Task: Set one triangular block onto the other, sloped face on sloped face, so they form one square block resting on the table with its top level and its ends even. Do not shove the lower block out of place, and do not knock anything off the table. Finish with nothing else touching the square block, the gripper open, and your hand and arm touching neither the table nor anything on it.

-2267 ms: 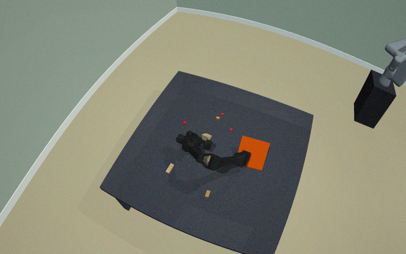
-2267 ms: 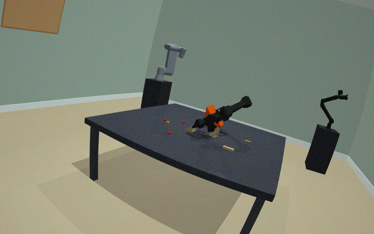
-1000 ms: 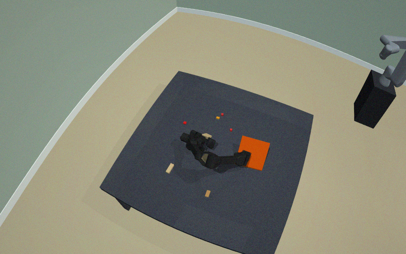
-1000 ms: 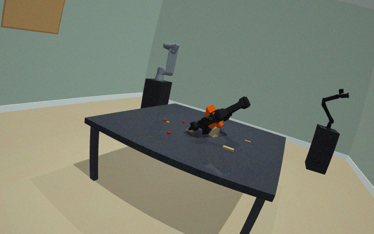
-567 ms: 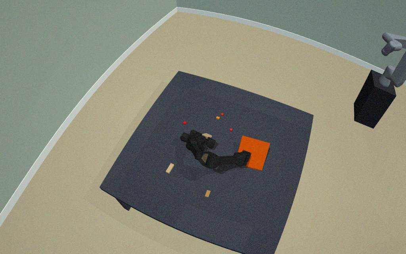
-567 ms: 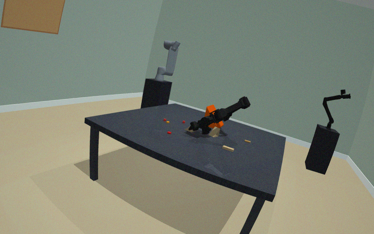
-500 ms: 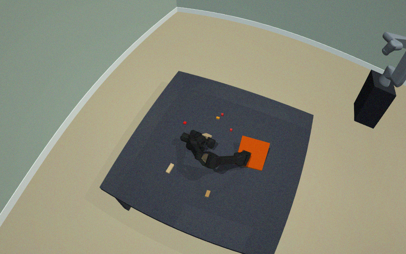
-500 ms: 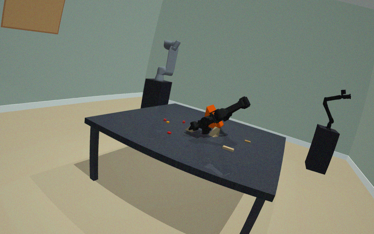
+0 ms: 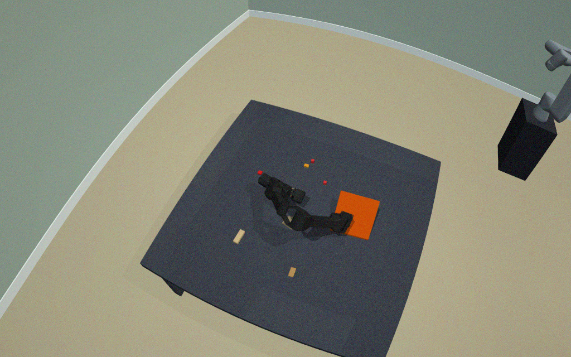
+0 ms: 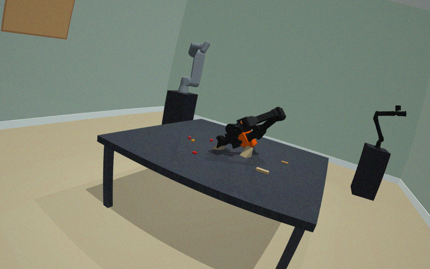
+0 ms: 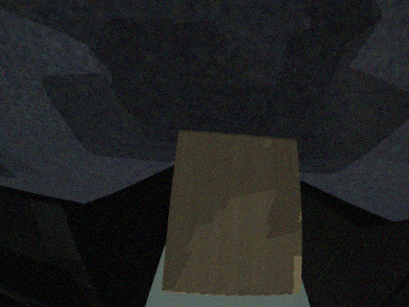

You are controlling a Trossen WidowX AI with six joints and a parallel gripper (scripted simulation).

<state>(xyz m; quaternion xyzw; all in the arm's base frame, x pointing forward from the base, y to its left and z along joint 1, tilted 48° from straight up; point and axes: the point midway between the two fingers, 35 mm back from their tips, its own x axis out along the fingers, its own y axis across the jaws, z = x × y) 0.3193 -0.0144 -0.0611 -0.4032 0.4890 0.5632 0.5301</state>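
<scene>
Pincer (image 10: 219, 143) clamped on one triangular block (image 11: 232, 214), low over the desk (image 10: 177, 164) near centre. Second triangular block (image 10: 246, 152) sits on the desk just right of it, under the arm.

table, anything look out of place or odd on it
Nothing stands out. The gripper is shut on one triangular block; the other triangular block sits on the table, small pieces scattered apart.

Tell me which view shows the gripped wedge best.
Wrist. The wedge fills the middle of the frame, clamped between the dark fingers of the gripper. The exterior view shows only a tan sliver under the gripper, on or just above the table. In the top view the arm hides it.
</scene>
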